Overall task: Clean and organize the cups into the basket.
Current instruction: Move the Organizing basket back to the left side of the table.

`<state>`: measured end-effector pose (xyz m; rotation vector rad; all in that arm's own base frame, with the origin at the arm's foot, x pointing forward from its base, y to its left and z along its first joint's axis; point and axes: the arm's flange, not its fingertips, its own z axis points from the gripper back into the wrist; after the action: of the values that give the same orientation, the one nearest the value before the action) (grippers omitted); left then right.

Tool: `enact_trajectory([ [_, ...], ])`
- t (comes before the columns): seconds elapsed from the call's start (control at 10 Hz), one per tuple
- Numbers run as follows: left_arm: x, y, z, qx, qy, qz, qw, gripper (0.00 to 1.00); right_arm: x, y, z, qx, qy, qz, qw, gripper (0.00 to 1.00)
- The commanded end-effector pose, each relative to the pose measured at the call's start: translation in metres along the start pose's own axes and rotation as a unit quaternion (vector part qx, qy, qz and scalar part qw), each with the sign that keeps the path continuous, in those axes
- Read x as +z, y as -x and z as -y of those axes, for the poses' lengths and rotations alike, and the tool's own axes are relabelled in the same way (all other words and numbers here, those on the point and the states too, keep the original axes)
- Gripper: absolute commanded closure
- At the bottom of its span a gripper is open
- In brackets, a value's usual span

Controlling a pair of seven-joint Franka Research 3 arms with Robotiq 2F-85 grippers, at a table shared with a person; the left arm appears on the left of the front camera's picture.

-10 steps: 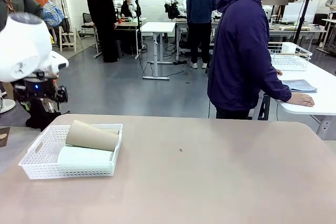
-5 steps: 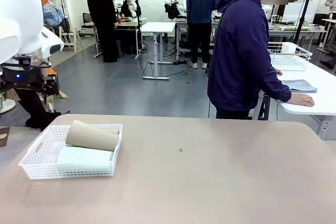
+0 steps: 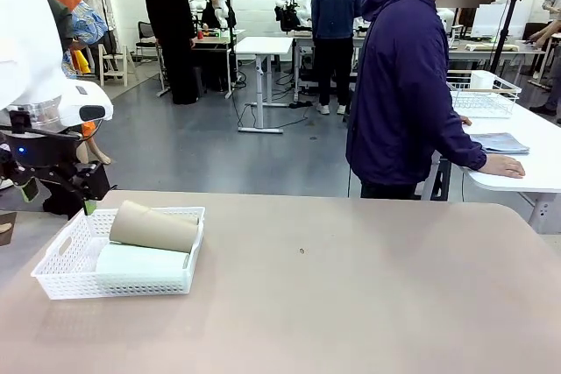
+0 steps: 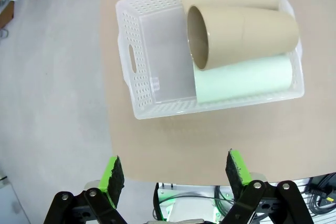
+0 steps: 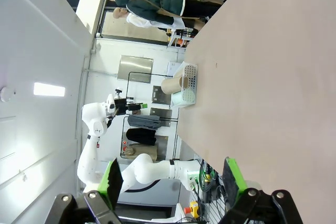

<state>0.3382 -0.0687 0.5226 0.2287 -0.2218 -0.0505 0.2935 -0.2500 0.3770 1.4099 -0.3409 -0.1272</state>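
Basket (image 3: 61, 273): one shallow white rectangular plastic unit with small-hole lattice walls and handle cut-outs, at the left end of the smooth brown tabletop (image 3: 351, 304). It holds three tapered matte tumblers lying on their sides: two tan-brown cups, one resting partly on one mint-green cup (image 4: 244, 80). Left hand (image 4: 173, 174): fingers wide apart, empty, above the basket. Right hand (image 5: 173, 179): fingers wide apart, empty.

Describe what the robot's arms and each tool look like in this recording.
The left arm has glossy white rounded casings, with a black wrist unit showing a small blue light. The left tool and the right tool each have black linkage fingers with visible pivot bolts and bright green pads.
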Motion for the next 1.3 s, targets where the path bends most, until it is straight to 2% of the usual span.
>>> enact_trajectory([
  [0.0,0.002,-0.019,-0.009,0.016,-0.02,-0.002,1.0,0.0,-0.002,0.003,-0.002,-0.005,0.007,0.0,1.0,0.0],
  [0.1,0.0,0.0,0.0,0.0,0.0,0.0,1.0,0.0,-0.002,0.003,-0.002,-0.005,0.007,0.0,1.0,0.0],
  [0.9,0.002,-0.005,0.0,0.002,-0.006,0.001,1.0,0.0,-0.002,0.003,-0.002,-0.005,0.007,0.0,1.0,0.0],
  [1.0,0.008,0.003,-0.031,-0.002,0.075,-0.033,0.997,0.0,-0.002,0.003,-0.002,-0.005,0.007,0.0,1.0,0.0],
  [1.1,0.008,-0.002,-0.08,0.009,0.178,-0.058,0.982,0.0,-0.002,0.003,-0.002,-0.005,0.007,0.0,1.0,0.0],
  [1.2,0.004,-0.026,-0.127,0.0,0.268,-0.089,0.959,0.0,-0.002,0.003,-0.002,-0.005,0.007,0.0,1.0,0.0],
])
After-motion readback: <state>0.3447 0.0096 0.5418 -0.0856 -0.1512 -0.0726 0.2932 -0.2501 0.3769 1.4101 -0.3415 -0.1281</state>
